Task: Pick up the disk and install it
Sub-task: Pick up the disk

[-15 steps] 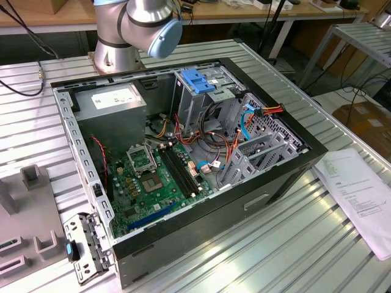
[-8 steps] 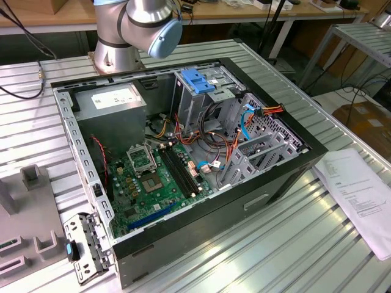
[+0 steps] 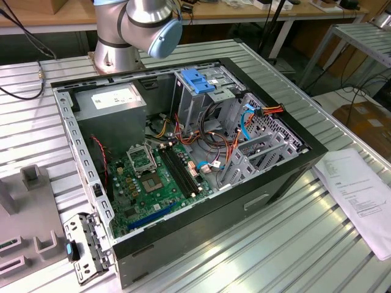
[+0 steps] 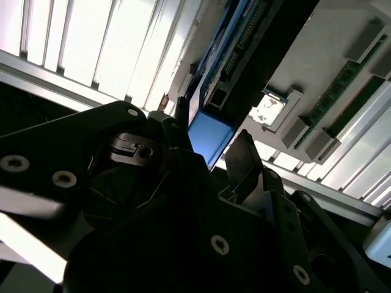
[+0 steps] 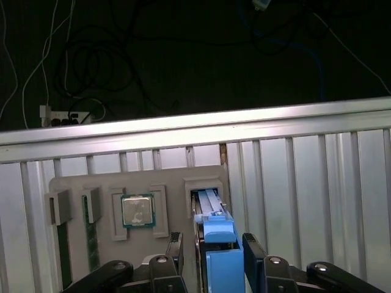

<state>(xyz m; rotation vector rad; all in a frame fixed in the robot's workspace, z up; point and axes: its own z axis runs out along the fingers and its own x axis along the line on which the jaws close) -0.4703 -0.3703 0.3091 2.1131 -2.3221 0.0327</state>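
The disk [image 5: 221,256] stands on edge in a slot of a grey fixture plate [image 5: 177,174], its blue plastic rail facing the camera in the first wrist view. My gripper [image 5: 212,241] straddles it, one black finger on each side, with a thin gap at each finger. It is open. In the second wrist view the disk's blue end [image 4: 211,139] sits between the same dark fingers [image 4: 244,152]. The open computer case [image 3: 287,162] lies on the table in the exterior view, with a metal drive cage and its blue handle [image 3: 198,79] at the back.
The fixture plate also holds a processor chip [image 5: 137,210] and memory sticks [image 5: 90,244]. The table's raised aluminium edge [image 5: 195,128] runs just beyond the plate. A paper sheet [image 3: 357,195] lies at the exterior view's right. The arm's base [image 3: 119,52] stands behind the case.
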